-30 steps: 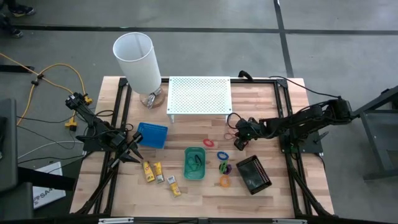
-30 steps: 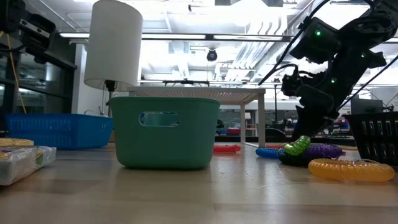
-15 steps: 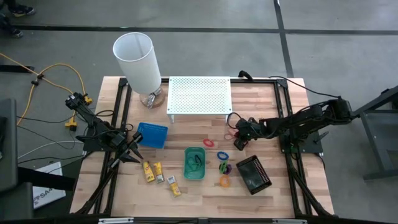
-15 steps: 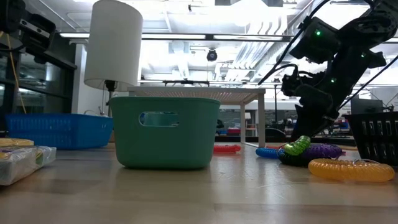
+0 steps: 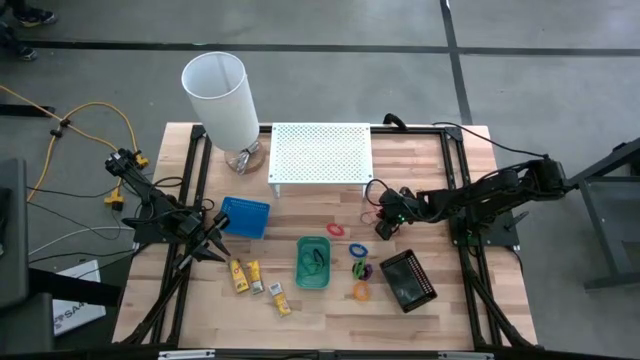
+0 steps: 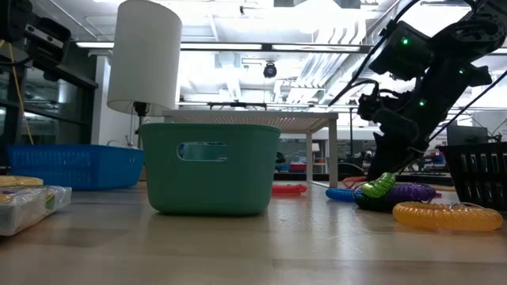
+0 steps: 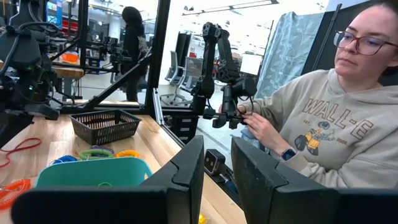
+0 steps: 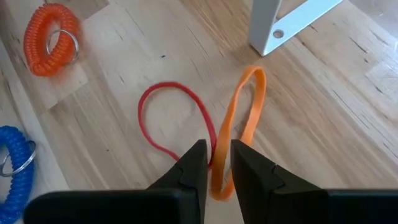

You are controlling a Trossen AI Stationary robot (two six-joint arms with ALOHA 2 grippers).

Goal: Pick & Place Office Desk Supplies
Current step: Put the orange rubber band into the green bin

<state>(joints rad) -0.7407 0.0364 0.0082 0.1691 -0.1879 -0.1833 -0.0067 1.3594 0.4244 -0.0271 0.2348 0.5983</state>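
Observation:
A thin red band (image 8: 168, 112) and a thin orange band (image 8: 245, 118) lie flat on the wood beside the white shelf's leg (image 8: 283, 28). My right gripper (image 8: 219, 163) is down on them (image 5: 377, 220), its fingers close together where the two bands meet. Coiled rings lie nearby: orange-red (image 8: 53, 40), blue (image 8: 15, 171), purple with green (image 5: 360, 268) and orange (image 5: 361, 291). Yellow-and-white blocks (image 5: 255, 278) lie left of the green tray (image 5: 313, 262). My left gripper (image 5: 214, 247) waits near the table's left edge, fingers close together, by the blue tray (image 5: 245, 217). My right gripper is slightly open at the near end of the orange band (image 8: 219, 177), coming from above and slanting toward the table's left. The end of the red band (image 8: 210, 149) runs in against one finger (image 8: 194, 163). Both bands still lie flat on the table.
The white perforated shelf (image 5: 321, 153) stands just beyond the bands, and the white lamp (image 5: 222, 97) is at the far left corner. A black tray (image 5: 407, 280) sits near the right arm. A person in a beige hoodie (image 7: 323, 118) sits beyond the table.

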